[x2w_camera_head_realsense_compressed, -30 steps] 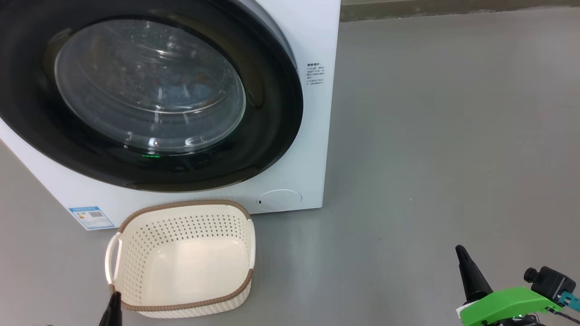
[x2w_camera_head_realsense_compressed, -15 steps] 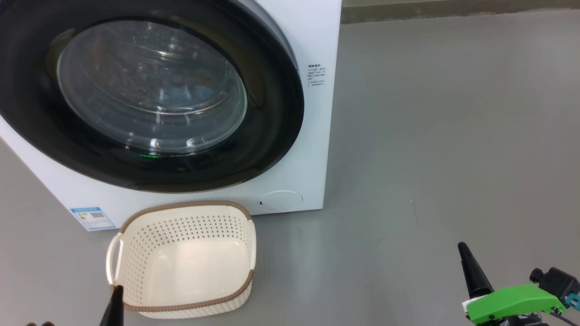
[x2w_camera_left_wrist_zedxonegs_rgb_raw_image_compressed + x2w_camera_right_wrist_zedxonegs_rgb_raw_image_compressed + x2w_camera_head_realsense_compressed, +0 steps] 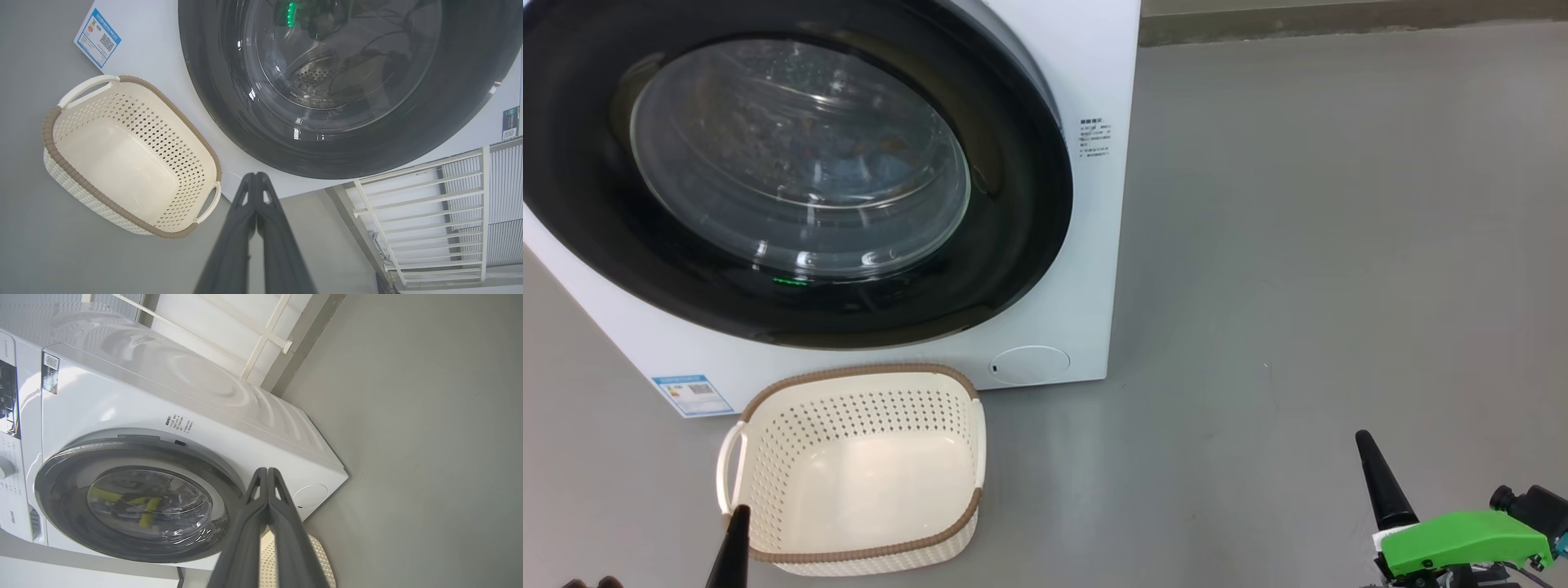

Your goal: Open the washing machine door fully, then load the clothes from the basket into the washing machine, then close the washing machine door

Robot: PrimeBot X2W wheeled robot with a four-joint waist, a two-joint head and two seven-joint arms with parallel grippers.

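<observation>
Washing machine door [image 3: 792, 171] shut, basket [image 3: 858, 371] empty — your job looks done. Left claw [image 3: 256, 175] and right claw [image 3: 267, 470] are closed, holding nothing — just park them.

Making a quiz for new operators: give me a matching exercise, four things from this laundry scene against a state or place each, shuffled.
1 washing machine door
2 basket
3 filter cap
4 right gripper

A empty, on the floor
B fingers pressed together
C closed
D bottom corner of the washing machine front

Pairs: 1-C, 2-A, 3-D, 4-B
</observation>
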